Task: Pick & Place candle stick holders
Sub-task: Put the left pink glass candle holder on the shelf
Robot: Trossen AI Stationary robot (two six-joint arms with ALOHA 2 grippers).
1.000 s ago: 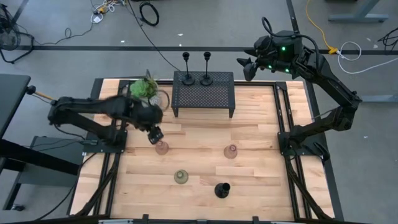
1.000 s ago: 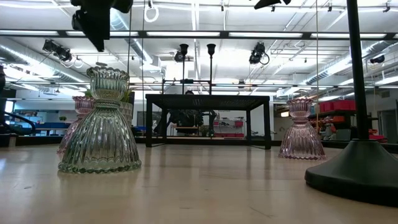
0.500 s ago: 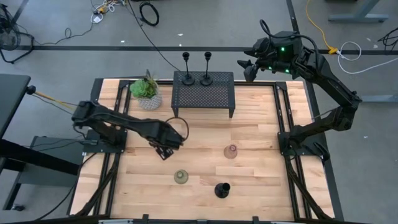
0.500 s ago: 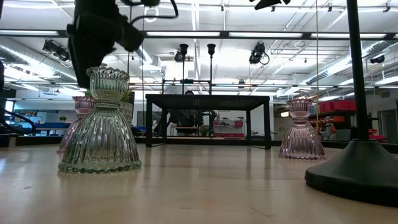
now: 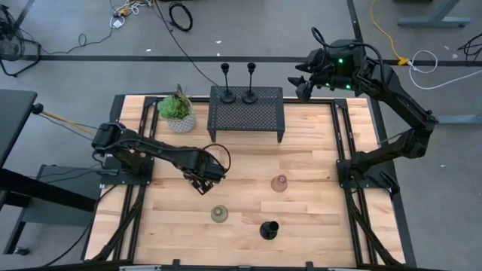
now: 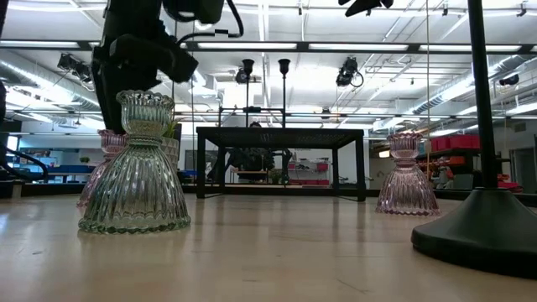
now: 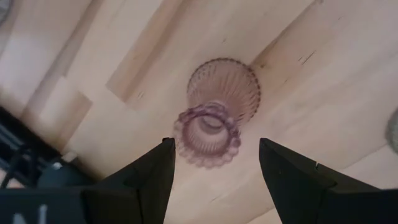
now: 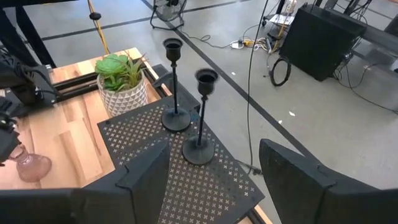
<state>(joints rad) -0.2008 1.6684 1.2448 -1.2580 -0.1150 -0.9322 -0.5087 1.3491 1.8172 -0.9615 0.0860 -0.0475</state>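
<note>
- Left gripper [image 7: 211, 168] hangs right over a pink glass candle holder [image 7: 217, 112], fingers spread wide w/ the cup rim between them; nothing gripped yet afaict. That holder stands upright, roughly mid-bench toward the left edge.
- Right gripper [image 5: 301, 81] waits up past the back right corner of the bench [image 5: 316, 226], jaws wide apart, empty.
- Other holders: 2nd pink one [image 5: 279, 183] right of centre, olive glass one [image 5: 219, 214] nearer the front edge, one black stem holder [image 5: 269, 229] just beside the front edge, upright.
- Two black stems [image 8: 175, 87] [image 8: 200, 115] already stand on the black mesh rack [image 5: 246, 113] at the back edge, plant pot [image 5: 178, 113] just left of it.
- Handling guess: pressed glass, so stiff, smooth, prob slippery, and will chip if dropped or knocked. Ribbed flared base looks fairly heavy for its size, so it shd stay upright.
- Best hold imo: the narrow neck just below the beaded rim, fingers square on both sides, squeeze gently. Grabbing the sloped skirt risks it squirting out.
</note>
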